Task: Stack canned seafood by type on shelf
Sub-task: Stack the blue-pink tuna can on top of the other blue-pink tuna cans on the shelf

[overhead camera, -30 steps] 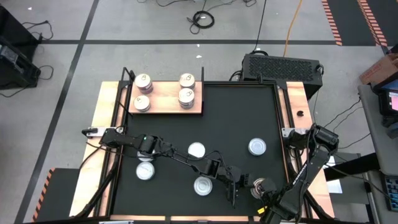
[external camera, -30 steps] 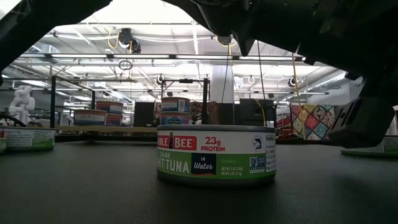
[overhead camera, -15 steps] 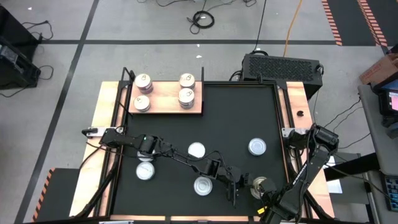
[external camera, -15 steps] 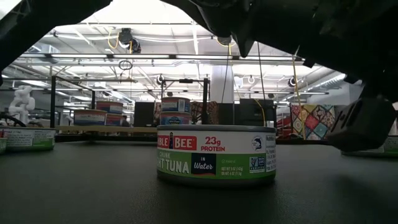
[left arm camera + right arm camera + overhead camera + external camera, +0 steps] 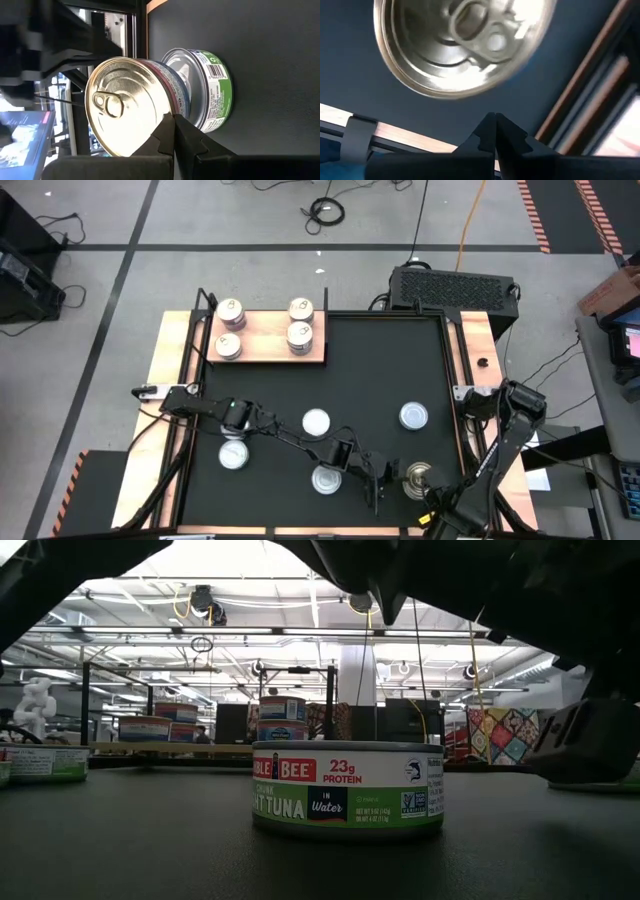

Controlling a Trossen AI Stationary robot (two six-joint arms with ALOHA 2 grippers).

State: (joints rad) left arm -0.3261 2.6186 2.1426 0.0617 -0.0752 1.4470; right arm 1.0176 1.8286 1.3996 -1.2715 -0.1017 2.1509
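From above, four small round gold-lidded tins (image 5: 231, 310) are sitting on the light wooden shelf board (image 5: 265, 336), well beyond both sets of jaws, while seven more are waiting on the black mat (image 5: 380, 370); sorting looks under halfway. The left gripper (image 5: 392, 476), jaws pressed together and pinching nothing, is resting just beside a gold-lidded tin (image 5: 418, 478). At table height, a green-labelled tuna tin (image 5: 347, 787) is standing alone. The left wrist camera is showing that gold-lidded tin (image 5: 131, 106) stacked on a green-labelled one (image 5: 210, 90), just ahead of the closed fingertips. The right gripper (image 5: 496, 126), also closed and empty, is hovering near the same lid (image 5: 465, 40).
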